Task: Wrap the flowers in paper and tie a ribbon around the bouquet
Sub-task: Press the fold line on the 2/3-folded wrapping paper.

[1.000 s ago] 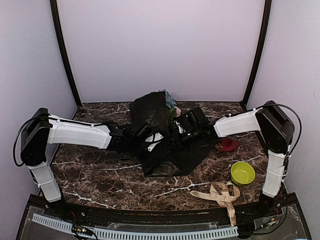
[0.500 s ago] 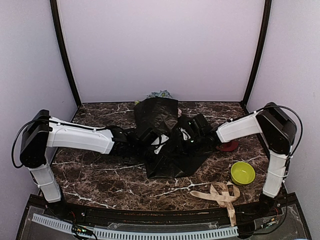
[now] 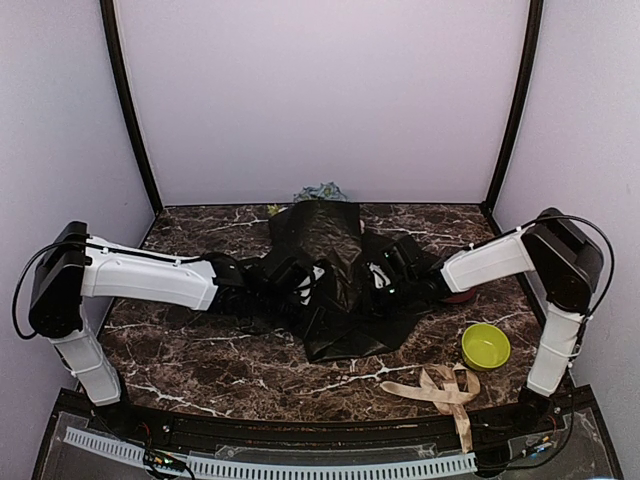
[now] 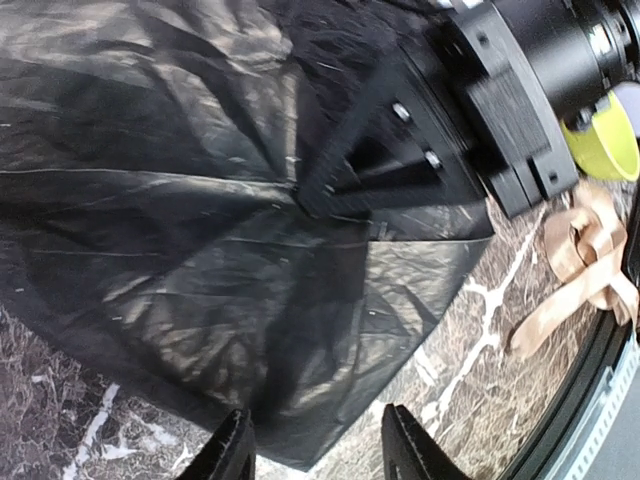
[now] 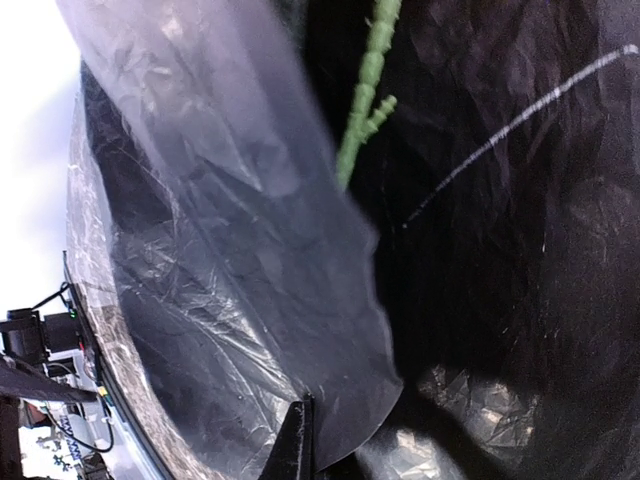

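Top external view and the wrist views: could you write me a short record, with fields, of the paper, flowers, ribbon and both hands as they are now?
paper: black, crumpled, in the middle, lying over the flowers
flowers: the tops show at the paper's far end, and a green stem inside the paper
ribbon: loose heap at the front right, apart from the paper, not yet tied
left hand: open, at the paper's near edge
right hand: shut on a fold of the paper

Crumpled black paper (image 4: 190,230) on marbled tabletop (image 4: 55,440), beige ribbon (image 4: 582,255) and yellow-green bowl (image 4: 612,140) at right
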